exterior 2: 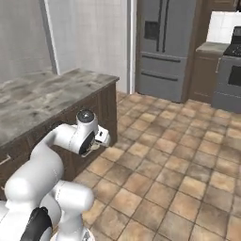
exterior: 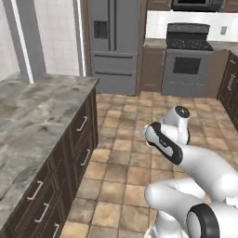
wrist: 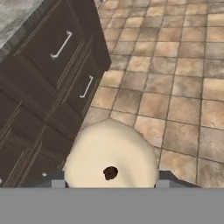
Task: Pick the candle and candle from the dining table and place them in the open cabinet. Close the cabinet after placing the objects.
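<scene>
In the hand view I look straight down on a short cream candle [wrist: 109,151] with a dark wick. It sits between the two fingertips [wrist: 58,183] of my gripper [wrist: 110,182], which is shut on it. In the right base view the gripper [exterior 2: 100,140] hangs off the corner of the dining table [exterior 2: 42,96], over the tiled floor and below the countertop's level. A bit of the cream candle [exterior 2: 95,145] shows under the hand. The dining table [exterior: 28,116] is a grey-brown marbled top on dark drawer fronts [wrist: 48,83]. The open cabinet is out of view.
A brown tiled floor [exterior: 125,139] stretches ahead to a grey fridge [exterior: 113,42] and a stove [exterior: 187,60] on the far wall. A dark cabinet front [exterior: 230,81] with a silver handle stands at the right edge. The table's drawers [exterior: 81,135] have short silver pulls.
</scene>
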